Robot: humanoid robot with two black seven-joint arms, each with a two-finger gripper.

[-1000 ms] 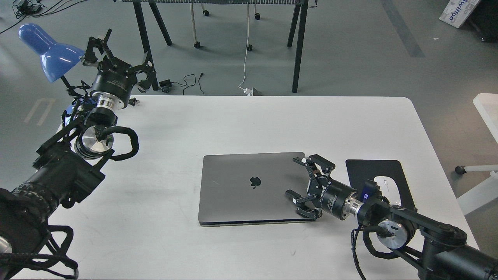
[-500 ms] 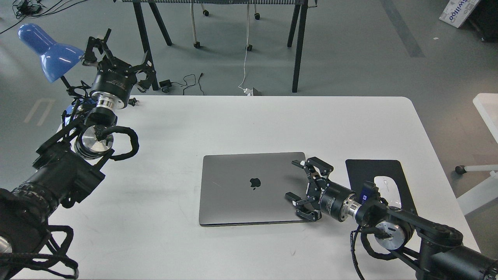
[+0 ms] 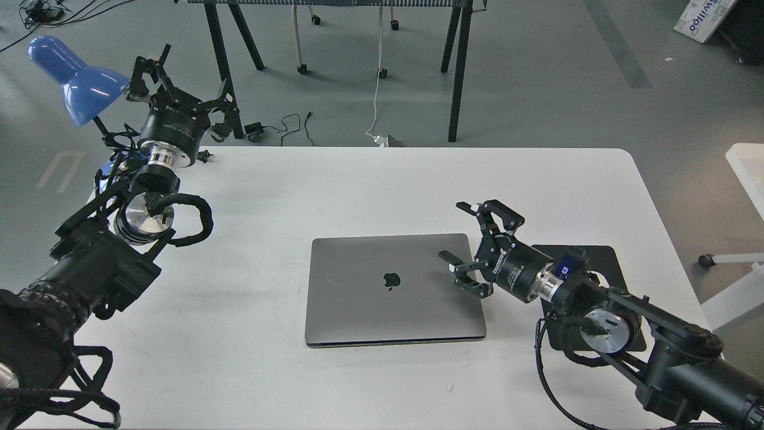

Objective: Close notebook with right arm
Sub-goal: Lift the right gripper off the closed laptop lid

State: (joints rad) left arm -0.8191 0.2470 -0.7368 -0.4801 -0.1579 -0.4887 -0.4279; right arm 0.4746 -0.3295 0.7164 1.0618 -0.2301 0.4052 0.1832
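The notebook (image 3: 388, 289) lies closed and flat in the middle of the white table (image 3: 358, 185), grey lid up with the dark apple logo showing. My right gripper (image 3: 456, 230) is open and empty, raised above the lid's right rear corner; its arm comes in from the lower right. My left gripper (image 3: 179, 80) is open and empty, held high at the table's far left corner beside the blue lamp (image 3: 74, 77).
A black mouse pad (image 3: 588, 280) lies right of the notebook, partly hidden by my right arm. Trestle legs, chair casters and cables are on the floor beyond the table. A white table edge (image 3: 746, 167) shows at the far right.
My right gripper has lifted off the lid's right edge and moved up and back, clear of the notebook. The lid lies fully flat. The left arm has not moved.
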